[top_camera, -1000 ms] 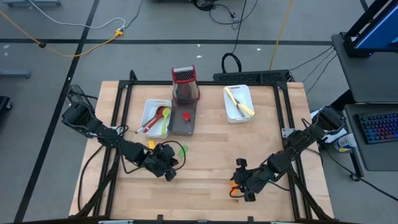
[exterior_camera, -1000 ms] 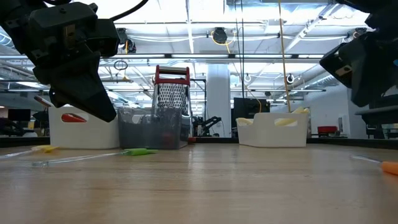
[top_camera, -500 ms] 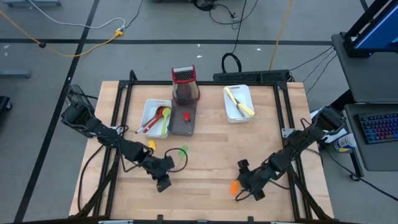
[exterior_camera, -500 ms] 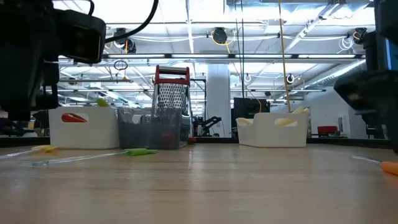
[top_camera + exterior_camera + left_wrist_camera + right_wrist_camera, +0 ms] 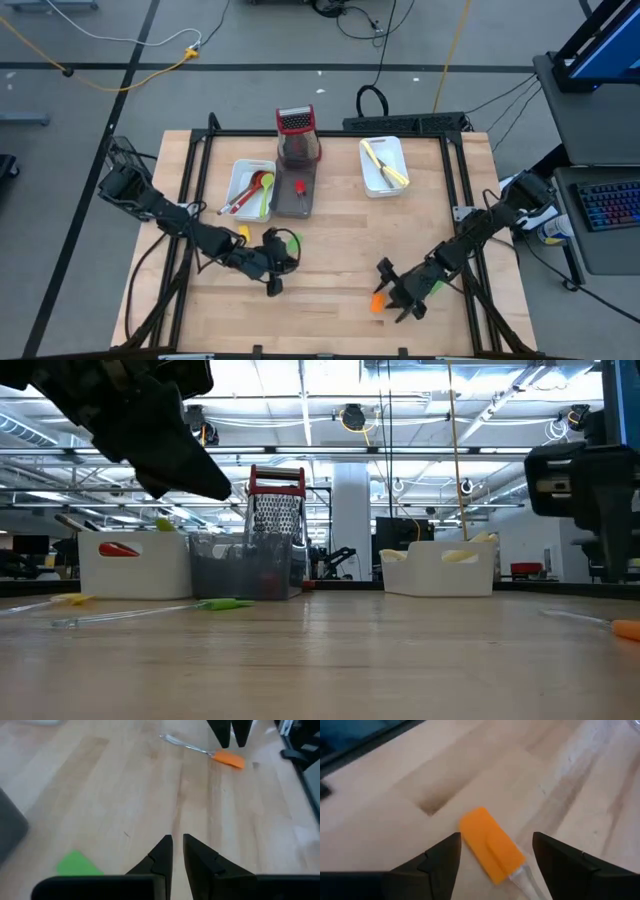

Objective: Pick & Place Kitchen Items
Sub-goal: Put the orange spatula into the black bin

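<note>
An orange spatula (image 5: 376,300) with a clear handle lies flat on the wooden table near the front right; its head (image 5: 490,845) lies near the middle of the right wrist view. My right gripper (image 5: 397,291) hangs low over it, open, one finger on either side of the head (image 5: 496,840) without touching it. A green spatula (image 5: 292,240) with a clear handle lies flat at the middle left, its head (image 5: 77,864) beside my left gripper (image 5: 177,845). That gripper (image 5: 272,272) is shut, holds nothing and slants down above the bare wood.
At the back stand a white tray (image 5: 238,178) with red and green spoons, a grey tray (image 5: 296,203), a red-topped grater (image 5: 297,135) and a white tray (image 5: 372,182) with yellow utensils. A small yellow utensil (image 5: 243,232) lies by the left arm. Bare wood lies between the grippers.
My right gripper has sunk toward the orange spatula and rolled about its own axis, so that its fingers now stand either side of the head. My left gripper has rolled too and risen a little beside the green spatula. Both spatulas have stayed where they were.
</note>
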Available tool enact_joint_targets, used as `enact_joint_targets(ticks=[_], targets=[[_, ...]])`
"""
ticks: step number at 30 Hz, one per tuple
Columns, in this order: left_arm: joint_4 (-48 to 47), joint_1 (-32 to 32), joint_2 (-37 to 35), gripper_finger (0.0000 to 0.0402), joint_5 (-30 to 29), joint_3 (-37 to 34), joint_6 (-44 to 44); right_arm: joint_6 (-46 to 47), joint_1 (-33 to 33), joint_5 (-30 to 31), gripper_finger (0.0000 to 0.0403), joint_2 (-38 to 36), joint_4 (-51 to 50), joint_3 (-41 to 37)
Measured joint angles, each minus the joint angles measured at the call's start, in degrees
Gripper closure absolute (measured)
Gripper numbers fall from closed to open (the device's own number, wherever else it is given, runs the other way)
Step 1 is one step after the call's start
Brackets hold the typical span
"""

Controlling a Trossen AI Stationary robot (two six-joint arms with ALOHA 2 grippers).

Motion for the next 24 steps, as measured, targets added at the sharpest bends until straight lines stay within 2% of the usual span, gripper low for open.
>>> enact_joint_targets(ticks=[7, 12, 18, 24], targets=[[0.0, 0.8, 0.0, 0.0355, -0.1, 0.0, -0.2, -7.3, -1.6, -0.4, 0.0165, 1.9, 0.5, 0.0], [0.0, 1.0, 0.0, 0.0355, -0.1, 0.0, -0.2, -7.3, -4.2, -7.2, 0.0165, 7.3, 5.8, 0.1], [-0.1, 1.0, 0.0, 0.0355, -0.1, 0.0, -0.2, -8.8, -6.8, -8.6, 0.0167, 12.5, 8.8, 0.2], [-0.1, 1.0, 0.0, 0.0355, -0.1, 0.0, -0.2, -6.4, -11.6, -16.4, 0.0219, 13.9, 4.7, 0.2]])
